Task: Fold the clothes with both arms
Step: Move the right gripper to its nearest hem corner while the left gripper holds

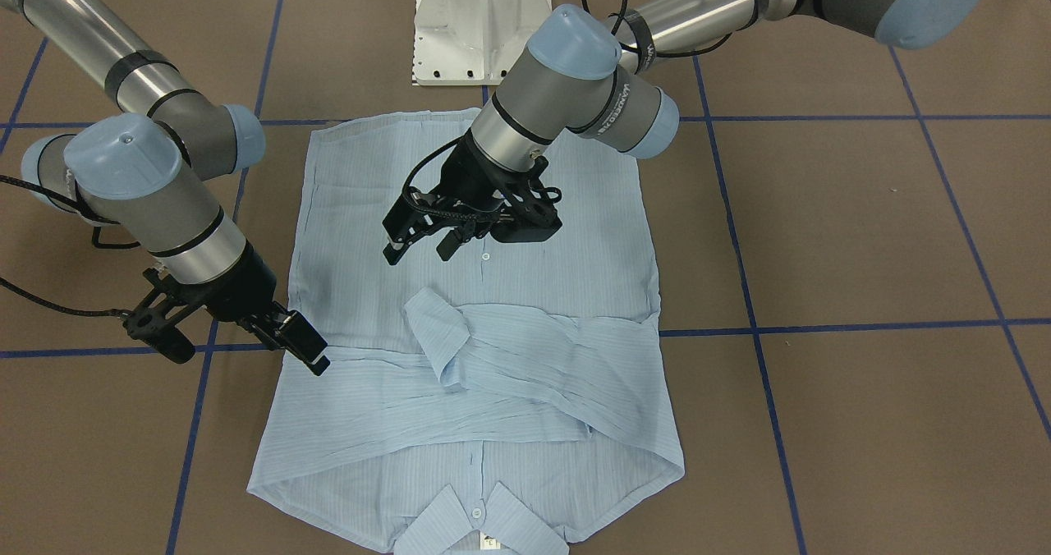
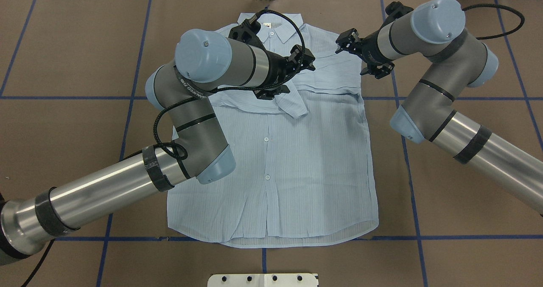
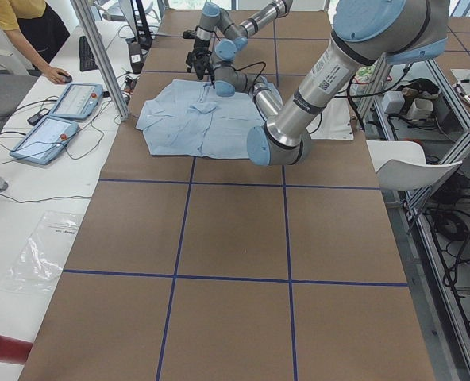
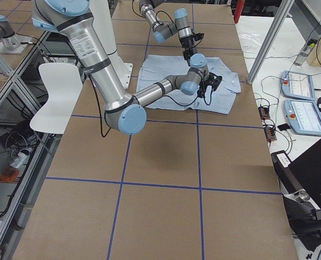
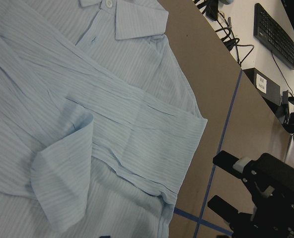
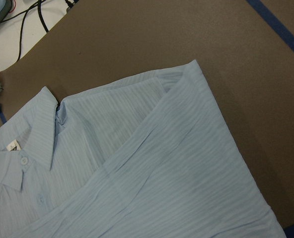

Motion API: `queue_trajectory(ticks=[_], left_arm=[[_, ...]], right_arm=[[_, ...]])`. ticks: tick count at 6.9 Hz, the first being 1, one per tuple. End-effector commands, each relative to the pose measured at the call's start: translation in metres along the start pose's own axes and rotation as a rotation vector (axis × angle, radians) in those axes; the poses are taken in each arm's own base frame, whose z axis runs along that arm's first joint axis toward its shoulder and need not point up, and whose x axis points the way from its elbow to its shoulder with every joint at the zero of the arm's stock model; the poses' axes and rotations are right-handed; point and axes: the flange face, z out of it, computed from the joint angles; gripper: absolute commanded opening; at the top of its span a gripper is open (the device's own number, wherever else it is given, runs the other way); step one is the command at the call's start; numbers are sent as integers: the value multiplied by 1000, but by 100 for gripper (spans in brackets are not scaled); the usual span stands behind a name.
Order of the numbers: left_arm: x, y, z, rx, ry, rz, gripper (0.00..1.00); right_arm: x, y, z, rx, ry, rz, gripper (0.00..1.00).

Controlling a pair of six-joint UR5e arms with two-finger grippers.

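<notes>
Since both sleeves lie crossed over the chest, shirt [image 1: 566, 268]: flat, buttoned front up, mid-table, collar [image 1: 480, 518] pointing away from the robot; outline near-rectangular, judged ready for a lengthwise fold.
Cuff [image 1: 435, 325]: turned back on top of the crossed sleeves, loose; may slip once fabric is lifted.
Left gripper [image 1: 420, 253]: fingers spread, empty, hanging above the button placket on the hem side of the sleeves.
Right gripper [image 5: 216, 181]: fingers apart, empty, over the shirt just inside the shoulder edge; judged placed to pinch that corner.
Fabric contact: none visible for either gripper.
</notes>
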Motion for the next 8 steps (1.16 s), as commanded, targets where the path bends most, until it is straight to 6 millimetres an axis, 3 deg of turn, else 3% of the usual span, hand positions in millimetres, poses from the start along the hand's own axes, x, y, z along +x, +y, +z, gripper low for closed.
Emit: queue_trajectory(ticks=[1, 3, 4, 5, 6, 8], left_arm=[[-17, 2, -28, -11, 21, 15, 87], [-53, -2, -69, -11, 29, 22, 85], [-67, -6, -79, -4, 24, 58, 85], [-70, -9, -86, 2, 27, 90, 84], [-69, -16, -90, 15, 30, 91, 83], [-80, -49, -101, 71, 13, 135, 83]], right_arm=[[1, 22, -3, -20, -12, -9, 99], [60, 94, -25, -95, 41, 4, 99], [63, 135, -40, -80, 105, 29, 99], [78, 182, -41, -37, 186, 43, 98], [103, 213, -42, -6, 220, 99, 97], [152, 252, -61, 17, 250, 188, 92]])
